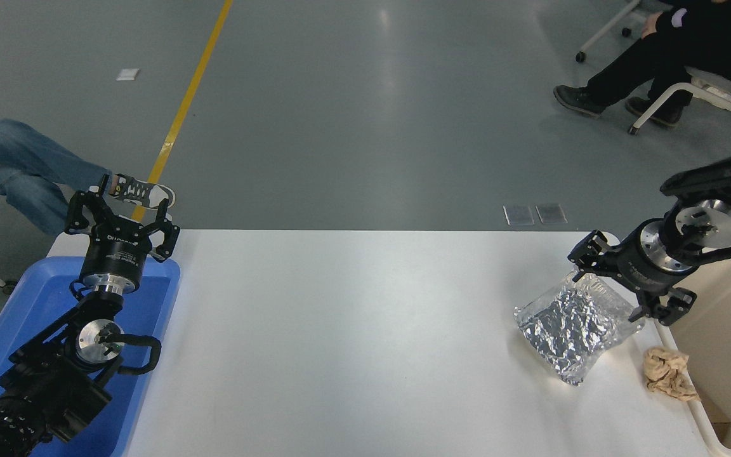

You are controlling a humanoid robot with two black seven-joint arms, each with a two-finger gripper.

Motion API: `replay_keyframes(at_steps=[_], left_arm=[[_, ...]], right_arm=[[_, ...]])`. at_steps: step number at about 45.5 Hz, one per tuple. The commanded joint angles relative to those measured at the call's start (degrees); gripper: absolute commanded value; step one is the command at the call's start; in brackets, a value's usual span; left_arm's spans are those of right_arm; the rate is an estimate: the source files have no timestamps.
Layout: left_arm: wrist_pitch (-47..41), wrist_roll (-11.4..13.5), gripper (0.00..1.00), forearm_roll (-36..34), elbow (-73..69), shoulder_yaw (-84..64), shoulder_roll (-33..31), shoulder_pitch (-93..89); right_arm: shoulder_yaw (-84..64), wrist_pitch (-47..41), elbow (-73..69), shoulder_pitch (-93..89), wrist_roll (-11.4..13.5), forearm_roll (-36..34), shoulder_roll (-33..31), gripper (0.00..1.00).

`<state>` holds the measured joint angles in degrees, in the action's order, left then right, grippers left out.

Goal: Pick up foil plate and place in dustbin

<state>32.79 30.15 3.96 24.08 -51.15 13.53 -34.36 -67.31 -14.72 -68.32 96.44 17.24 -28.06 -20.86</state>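
The right hand [625,282], fingers spread, hovers at the foil plate [575,327]: light, flimsy, easily crushed; grip its raised rim.

I see the foil plate [578,330] as shiny crinkled metal foil — the dustbin [730,330] smooth cream plastic, the table [353,343] matt white.

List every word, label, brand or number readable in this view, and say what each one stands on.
Nothing can be read with certainty.
Left gripper: white print on its black body, too small to read.
Right gripper: white print on its body, blurred.
Foil plate, dustbin, blue tray: no text.
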Motion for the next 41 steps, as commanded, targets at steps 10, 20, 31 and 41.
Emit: replay_keyframes(at_steps=[10,20,31,41], left_arm=[[0.0,0.0,0.99,0.0,0.0,0.0,0.0,0.0],[0.0,0.0,0.99,0.0,0.0,0.0,0.0,0.0],[0.0,0.0,0.99,0.0,0.0,-0.1,0.0,0.0],[0.0,0.0,0.99,0.0,0.0,-0.1,0.0,0.0]], right_arm=[[5.4,5.0,11.5,-13.7,0.0,1.3,2.3,0.96],[5.4,5.0,17.6,-20.0,0.0,1.3,4.2,0.96],[5.4,5.5,19.5,-22.5,0.0,1.3,4.1,0.96],[8.2,9.1,20.9,-26.3,0.0,1.2,4.1,0.96]])
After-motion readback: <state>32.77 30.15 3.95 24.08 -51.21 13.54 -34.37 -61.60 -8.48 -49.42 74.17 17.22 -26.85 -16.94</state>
